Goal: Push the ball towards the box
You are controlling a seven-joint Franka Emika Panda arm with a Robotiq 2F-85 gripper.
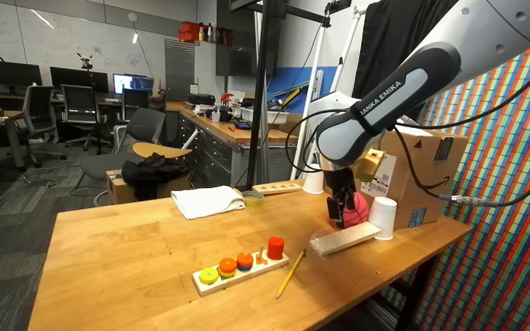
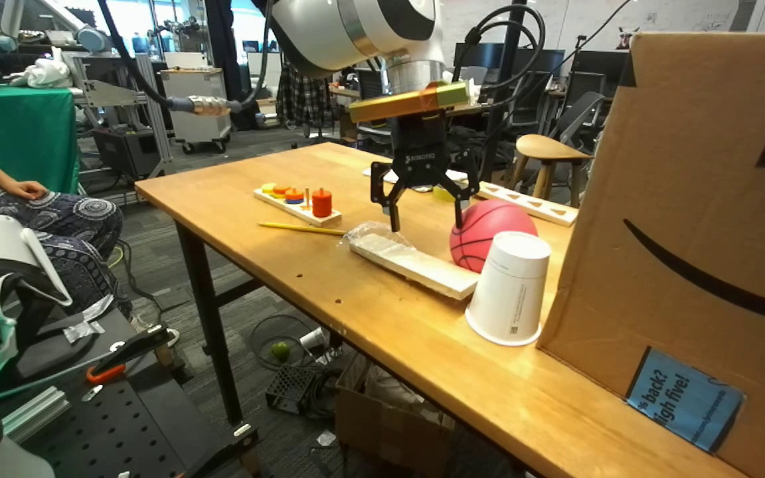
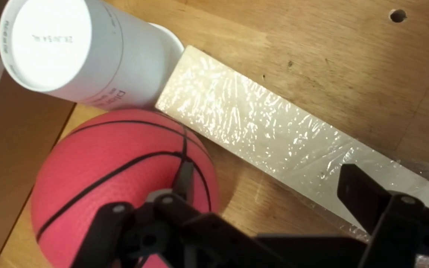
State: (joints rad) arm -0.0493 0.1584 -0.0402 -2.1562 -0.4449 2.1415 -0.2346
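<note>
The pink-red ball with black lines sits on the table, close to the large cardboard box. In an exterior view the ball stands behind a white cup, with the box at the right. My gripper is open and points down, with nothing between its fingers. One fingertip is at the ball's side, and I cannot tell whether it touches. In the wrist view the gripper's left finger overlaps the ball, and the box shows at the left edge.
A plastic-wrapped wooden block lies beside the ball, its end against an upside-down white cup. Another white cup stands farther back. A ring-stacking toy, pencil, white cloth and tape roll lie on the table.
</note>
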